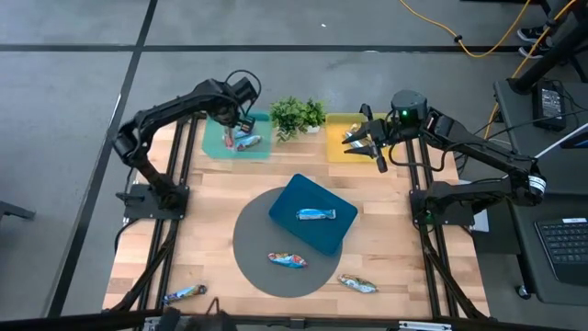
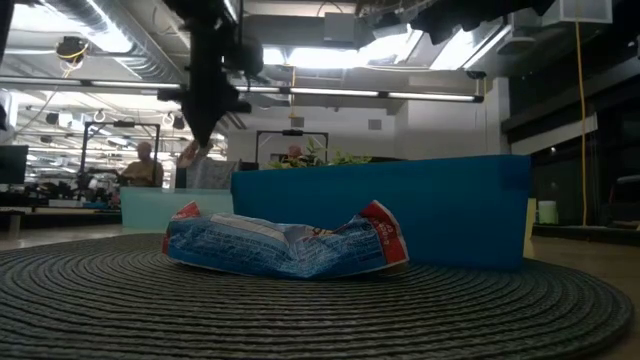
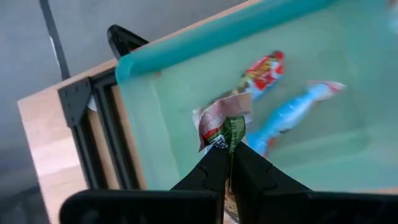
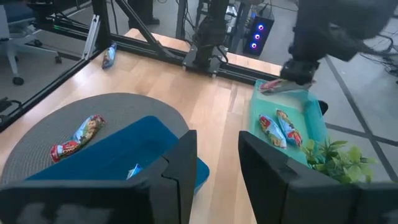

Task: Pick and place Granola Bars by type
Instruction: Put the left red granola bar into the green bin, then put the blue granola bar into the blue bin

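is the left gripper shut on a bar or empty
Shut on a bar: the left gripper pinches a green-print granola bar above the teal tray.

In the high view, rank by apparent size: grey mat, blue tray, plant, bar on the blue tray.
1. grey mat
2. blue tray
3. plant
4. bar on the blue tray
None look close enough to tie.
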`<state>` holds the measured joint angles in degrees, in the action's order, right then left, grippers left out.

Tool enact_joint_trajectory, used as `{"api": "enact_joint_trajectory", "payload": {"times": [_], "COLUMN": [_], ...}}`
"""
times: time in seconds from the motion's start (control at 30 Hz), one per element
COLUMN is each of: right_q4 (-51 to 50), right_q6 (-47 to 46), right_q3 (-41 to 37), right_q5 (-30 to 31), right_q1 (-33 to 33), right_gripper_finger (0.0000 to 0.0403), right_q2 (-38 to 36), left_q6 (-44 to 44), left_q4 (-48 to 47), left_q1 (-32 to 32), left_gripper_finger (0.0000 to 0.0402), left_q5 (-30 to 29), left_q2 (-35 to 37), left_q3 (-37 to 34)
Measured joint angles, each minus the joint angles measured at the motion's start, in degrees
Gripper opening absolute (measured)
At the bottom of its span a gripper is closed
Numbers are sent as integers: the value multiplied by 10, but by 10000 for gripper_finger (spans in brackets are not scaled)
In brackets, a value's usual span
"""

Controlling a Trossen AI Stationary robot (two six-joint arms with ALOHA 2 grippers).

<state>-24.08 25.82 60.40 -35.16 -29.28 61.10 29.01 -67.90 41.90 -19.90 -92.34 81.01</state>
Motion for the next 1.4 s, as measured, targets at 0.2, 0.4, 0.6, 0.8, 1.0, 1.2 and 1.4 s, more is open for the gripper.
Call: {"api": "enact_joint_trajectory", "payload": {"times": [0.2,0.4,0.6,0.8,1.0,1.2,1.4], "right_q4": [0,11,43,51,51,50,50], "right_q6": [-1,-1,1,16,18,17,15], "right_q3": [0,0,0,0,0,0,0], "right_q5": [29,71,103,126,132,142,142], "right_q1": [0,-2,-2,-2,-2,-2,-2], "right_gripper_finger": [121,121,121,121,121,121,121], "right_q2": [0,0,0,0,0,0,0], "left_q6": [-58,-115,-162,-176,-189,-200,-206], "left_q4": [5,12,47,55,66,67,66], "left_q1": [64,116,143,160,162,165,165], "left_gripper_finger": [6,6,6,6,7,27,66], "left_q5": [0,24,46,54,68,94,81], "left_q2": [-33,-64,-101,-144,-173,-193,-190], "left_q3": [0,0,0,0,0,0,0]}}
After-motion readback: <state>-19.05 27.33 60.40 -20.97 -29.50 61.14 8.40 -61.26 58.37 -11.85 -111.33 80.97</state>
